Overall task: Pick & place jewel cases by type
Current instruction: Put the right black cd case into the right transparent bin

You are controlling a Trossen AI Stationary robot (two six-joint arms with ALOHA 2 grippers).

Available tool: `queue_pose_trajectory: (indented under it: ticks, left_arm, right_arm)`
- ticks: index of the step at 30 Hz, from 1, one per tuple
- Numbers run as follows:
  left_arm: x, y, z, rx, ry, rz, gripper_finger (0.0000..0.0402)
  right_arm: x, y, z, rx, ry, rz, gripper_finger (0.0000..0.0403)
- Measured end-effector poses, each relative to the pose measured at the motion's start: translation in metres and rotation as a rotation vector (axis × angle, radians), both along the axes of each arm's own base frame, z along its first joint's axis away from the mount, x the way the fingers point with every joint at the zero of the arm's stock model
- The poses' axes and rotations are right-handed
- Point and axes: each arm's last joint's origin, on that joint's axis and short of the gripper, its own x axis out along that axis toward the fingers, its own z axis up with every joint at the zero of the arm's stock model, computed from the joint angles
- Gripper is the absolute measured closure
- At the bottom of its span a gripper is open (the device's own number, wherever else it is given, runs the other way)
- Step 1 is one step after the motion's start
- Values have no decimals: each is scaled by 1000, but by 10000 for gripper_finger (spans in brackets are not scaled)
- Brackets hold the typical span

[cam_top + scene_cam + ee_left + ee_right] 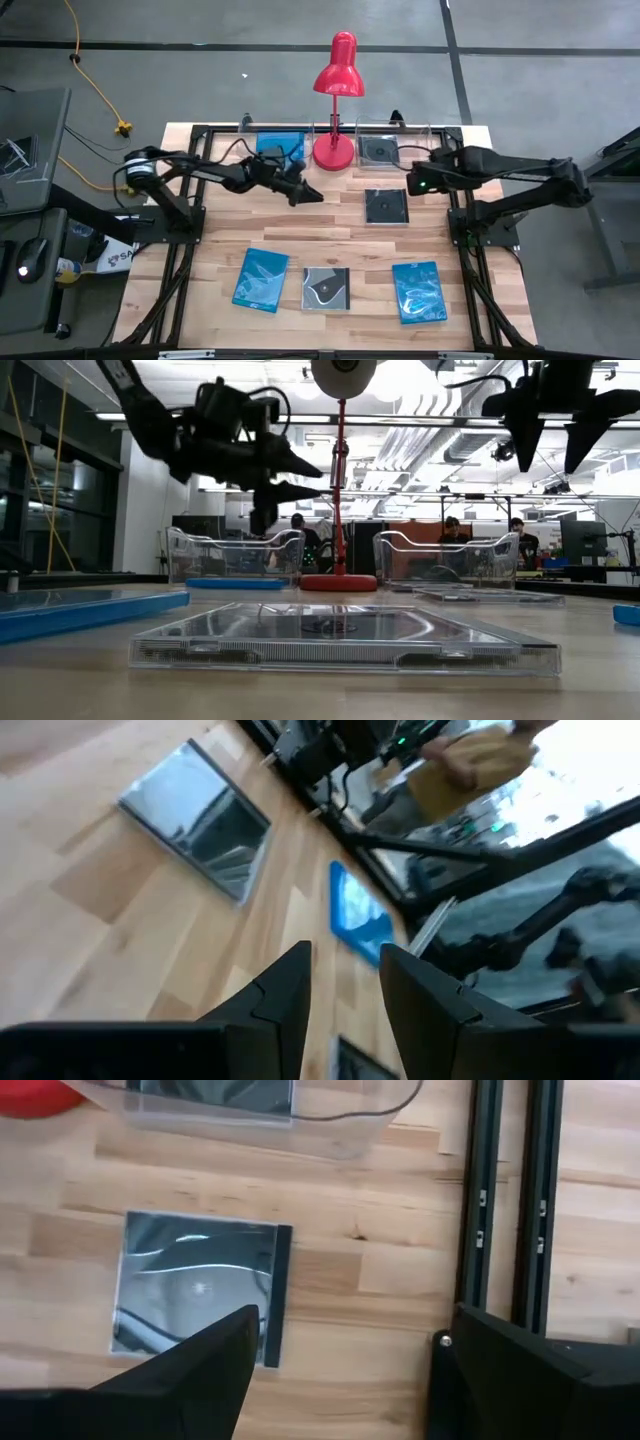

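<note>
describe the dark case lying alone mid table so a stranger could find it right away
Start at the red lamp at the table's far edge. Just right of its base, in front of the right clear tray, one dark case lies flat on bare wood. Unlike the three cases in the near row, it sits alone, to the left of the right end effector.

Three cases [261, 279] [326, 289] [419, 292] lie in a row along the surface's [220, 235] front. A fourth [385, 206] lies mid-surface, right of centre. Behind, a lamp [335, 150] stands between two trays [278, 141] [385, 148], one case in each.
</note>
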Motion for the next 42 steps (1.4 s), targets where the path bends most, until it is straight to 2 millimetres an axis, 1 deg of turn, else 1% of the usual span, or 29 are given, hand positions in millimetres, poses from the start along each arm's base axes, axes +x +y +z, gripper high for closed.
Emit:
queue_pose_trajectory:
  ticks: [4,8,11,14,16,19,21,24,27,29,31,32,33,35,36,39,42]
  left_arm:
    - [8,2,-10,-62,-41,-9,282]
    - [20,2,-10,-87,-41,-40,282]
    - [38,0,-5,-83,-47,-78,282]
    - [59,-1,-4,-80,-16,-99,282]
    - [73,0,-5,-76,18,-69,282]
    - [85,1,-11,-65,108,-14,282]
    - [91,2,-14,-40,164,32,282]
    - [94,5,-14,-26,225,111,282]
    - [96,10,-12,-2,255,260,282]
    - [96,13,-12,-17,262,357,282]
    - [98,16,-8,-41,248,433,282]
    - [101,17,-10,-50,248,452,282]
    - [105,18,-11,-54,239,451,282]
    - [110,17,-21,-80,281,392,282]
    - [118,17,-24,-96,273,360,282]
    - [135,12,-30,-160,271,265,282]
    - [148,6,-39,-190,282,224,282]
  right_arm:
    - [12,3,-9,7,55,13,91]
    - [22,5,-15,15,82,27,91]
    - [25,5,-18,20,91,21,91]
    - [25,5,-18,21,89,13,91]
    - [25,5,-18,23,85,3,91]
    - [23,6,-22,44,64,-14,91]
    - [22,7,-34,76,24,-23,91]
    - [18,9,-60,145,-66,-50,91]
    - [10,12,-82,180,-123,-104,91]
    - [4,14,-93,194,-148,-133,91]
    - [-3,15,-100,212,-167,-156,91]
    - [-5,15,-103,217,-175,-163,91]
    - [-8,15,-104,218,-181,-165,91]
    - [-12,15,-107,218,-191,-174,91]
    - [-14,15,-109,213,-197,-179,91]
    - [-16,14,-113,203,-221,-185,91]
    - [-17,12,-119,201,-231,-190,91]
